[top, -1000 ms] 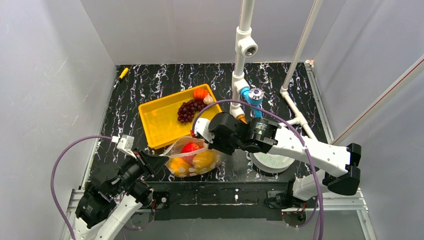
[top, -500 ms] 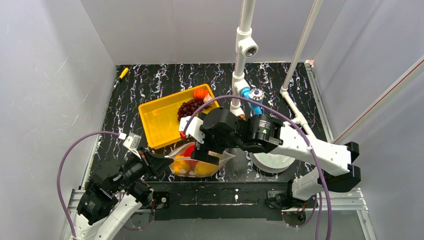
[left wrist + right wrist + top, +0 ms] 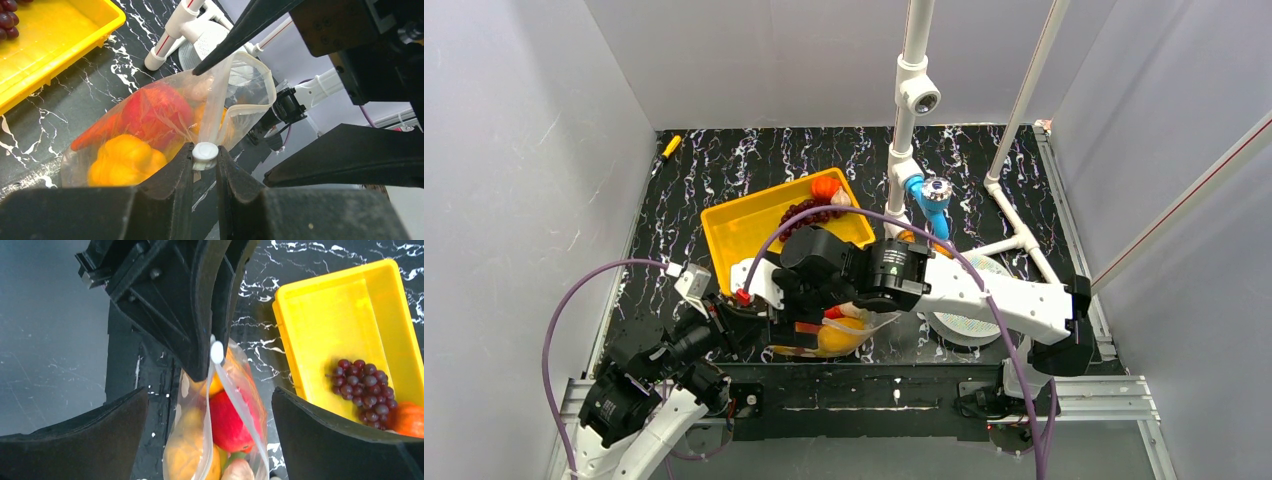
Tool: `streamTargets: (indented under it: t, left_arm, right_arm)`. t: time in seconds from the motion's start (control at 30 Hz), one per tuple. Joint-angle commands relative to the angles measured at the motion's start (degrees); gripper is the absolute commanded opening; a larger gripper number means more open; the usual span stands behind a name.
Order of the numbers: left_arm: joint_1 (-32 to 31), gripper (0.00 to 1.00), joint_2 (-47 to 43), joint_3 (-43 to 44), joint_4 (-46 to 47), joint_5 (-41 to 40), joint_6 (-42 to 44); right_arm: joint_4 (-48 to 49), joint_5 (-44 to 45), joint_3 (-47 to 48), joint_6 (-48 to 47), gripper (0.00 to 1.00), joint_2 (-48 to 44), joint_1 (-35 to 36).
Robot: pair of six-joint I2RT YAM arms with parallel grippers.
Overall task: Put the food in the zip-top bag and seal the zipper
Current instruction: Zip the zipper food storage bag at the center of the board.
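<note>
Where the bag [image 3: 250,85] rests on the counter [image 3: 100,85] near the tray [image 3: 320,310], the left claw [image 3: 204,156] is clamped on its zipper [image 3: 214,110] at the white slider [image 3: 205,150]. The right claw [image 3: 210,440] straddles the bag, jaws wide apart, holding nothing. Red and yellow food [image 3: 125,155] fills the bag; grapes [image 3: 362,380] lie in the tray.

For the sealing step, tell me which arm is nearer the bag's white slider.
Left. Its fingers pinch the slider; the right fingers stand open astride the bag, off the slider.
</note>
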Motion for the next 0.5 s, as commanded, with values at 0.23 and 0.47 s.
streamTargets:
  t: [0.23,0.47]
  left_arm:
    - [0.03,0.00,1.33,2.56,2.60,-0.70,-1.44]
    - [0.03,0.00,2.77,3.83,2.37,-2.72,-2.95]
  right_arm:
    - [12.64,5.84,-11.24,-3.85,0.89,-2.79,2.31]
    - [15.52,9.68,-15.15,-2.35,0.55,-4.54,2.38]
